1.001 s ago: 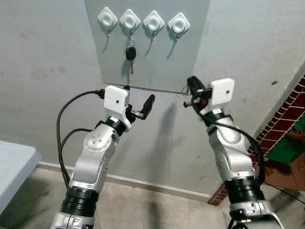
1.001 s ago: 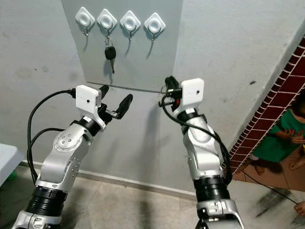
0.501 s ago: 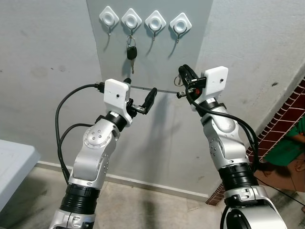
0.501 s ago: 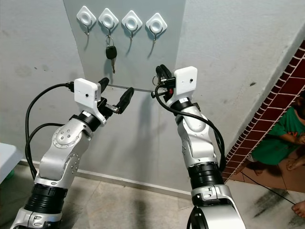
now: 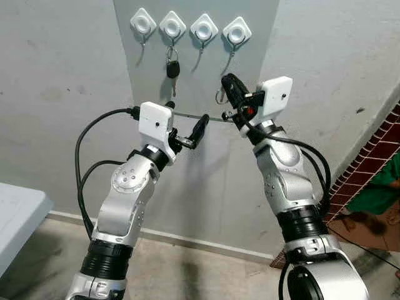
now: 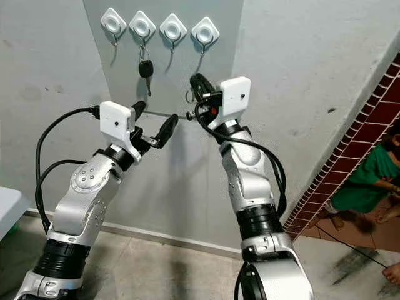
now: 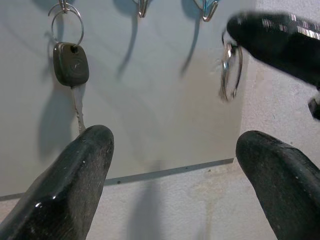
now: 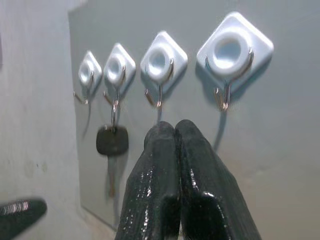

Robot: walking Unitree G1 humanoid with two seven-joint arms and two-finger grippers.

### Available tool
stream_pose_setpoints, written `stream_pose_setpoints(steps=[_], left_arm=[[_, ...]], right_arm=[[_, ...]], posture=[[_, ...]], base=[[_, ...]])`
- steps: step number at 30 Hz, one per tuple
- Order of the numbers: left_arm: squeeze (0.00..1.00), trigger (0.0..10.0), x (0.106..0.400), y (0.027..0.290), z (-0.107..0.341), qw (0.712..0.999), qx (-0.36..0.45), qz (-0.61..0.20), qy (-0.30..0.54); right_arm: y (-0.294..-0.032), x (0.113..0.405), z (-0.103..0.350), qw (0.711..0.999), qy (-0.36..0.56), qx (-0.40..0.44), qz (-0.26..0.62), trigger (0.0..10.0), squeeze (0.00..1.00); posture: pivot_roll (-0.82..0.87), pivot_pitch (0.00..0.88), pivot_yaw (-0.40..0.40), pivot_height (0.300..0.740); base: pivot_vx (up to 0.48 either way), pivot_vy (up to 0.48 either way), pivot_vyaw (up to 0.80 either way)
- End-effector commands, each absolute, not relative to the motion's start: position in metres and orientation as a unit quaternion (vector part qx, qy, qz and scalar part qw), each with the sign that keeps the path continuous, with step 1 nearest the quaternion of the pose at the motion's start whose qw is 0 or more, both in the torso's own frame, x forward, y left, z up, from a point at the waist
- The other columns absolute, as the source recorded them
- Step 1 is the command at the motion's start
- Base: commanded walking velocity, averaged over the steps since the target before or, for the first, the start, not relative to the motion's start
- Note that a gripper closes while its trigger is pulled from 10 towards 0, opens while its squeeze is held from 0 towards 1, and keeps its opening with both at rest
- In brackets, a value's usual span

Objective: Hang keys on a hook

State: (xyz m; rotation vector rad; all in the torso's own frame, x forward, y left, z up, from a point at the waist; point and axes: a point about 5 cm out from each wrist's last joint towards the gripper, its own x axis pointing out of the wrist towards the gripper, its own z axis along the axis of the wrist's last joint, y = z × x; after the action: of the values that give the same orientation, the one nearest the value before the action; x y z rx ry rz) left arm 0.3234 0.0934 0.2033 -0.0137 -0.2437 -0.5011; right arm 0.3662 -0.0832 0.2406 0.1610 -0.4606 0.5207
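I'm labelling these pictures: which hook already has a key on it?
On the grey panel on the wall is a row of four white hooks. Counting from the robot's left, the second hook is the one with a black-headed key hanging from it.

1. Head views: even, soft daylight, moderately bright, sharp, no glare.
2. Hooks [image 5: 189, 28] and hanging key [image 5: 172, 67] throw soft shadows toward 7 o'clock on the grey panel [image 5: 203, 69].
3. Left wrist view: near fingers [image 7: 75, 180] blurred, key ring [image 7: 231, 70] smeared.
4. Right wrist view: dimmer, fingers [image 8: 165, 185] glossy with highlights.
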Motion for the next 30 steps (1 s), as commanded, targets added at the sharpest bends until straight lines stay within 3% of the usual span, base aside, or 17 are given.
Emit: stream_pose_setpoints(steps=[1, 30], left_arm=[[0.00, 10.0, 0.321, 0.089, 0.212, 0.956, -0.001, -0.261, -0.133], [0.00, 10.0, 0.318, 0.084, 0.209, 0.955, -0.002, -0.268, -0.126]], right_arm=[[-0.083, 0.369, 0.252, 0.931, -0.243, 0.089, 0.256, 10.0, 0.00], [-0.086, 0.388, 0.276, 0.923, -0.248, 0.161, 0.246, 10.0, 0.00]], posture=[[0.01, 0.004, -0.020, 0.732], [0.02, 0.011, -0.028, 0.732]], base=[[0.000, 0.000, 0.00], [0.000, 0.000, 0.00]])
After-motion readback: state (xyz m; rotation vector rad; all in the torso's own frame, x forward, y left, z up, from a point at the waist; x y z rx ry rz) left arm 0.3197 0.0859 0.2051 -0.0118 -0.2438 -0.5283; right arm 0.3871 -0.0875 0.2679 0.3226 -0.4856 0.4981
